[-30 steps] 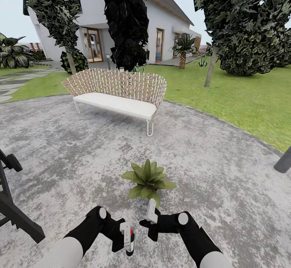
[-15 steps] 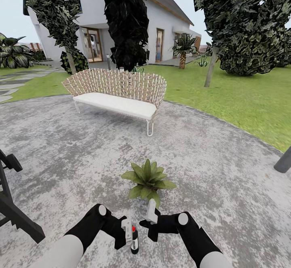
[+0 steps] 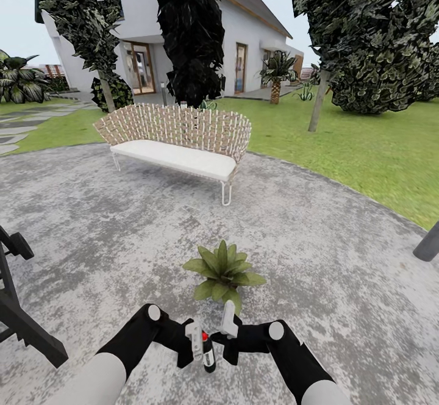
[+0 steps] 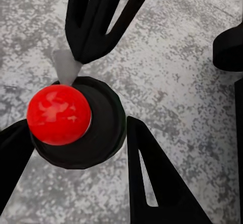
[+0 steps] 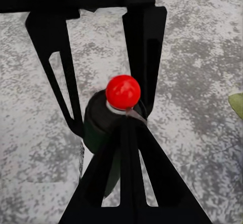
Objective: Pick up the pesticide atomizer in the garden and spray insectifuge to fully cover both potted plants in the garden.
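Note:
The pesticide atomizer (image 3: pixel 208 352) stands upright in my left gripper (image 3: pixel 200 345), red top up and dark body below. In the left wrist view its red top (image 4: pixel 59 114) sits between my two black fingers, which are shut on it. My right gripper (image 3: pixel 228 326) is right beside it, fingers together and holding nothing. In the right wrist view their tip (image 5: pixel 130 120) reaches the atomizer (image 5: pixel 123 92) just under its red top. One potted plant (image 3: pixel 224 269), a low green rosette, stands on the grey stone patio (image 3: pixel 317 240) just beyond both grippers; its leaves hide the pot.
A wicker sofa (image 3: pixel 177 133) with a white cushion stands farther back on the patio. A black frame (image 3: pixel 24 326) stands at the left edge and a grey post (image 3: pixel 427 243) at the right. Lawn (image 3: pixel 366 149), trees and a white house lie beyond.
My left gripper has carried the atomizer rightward and slightly up, close beside the right gripper. The bottle now stands more upright. The right arm and the plant have stayed put.

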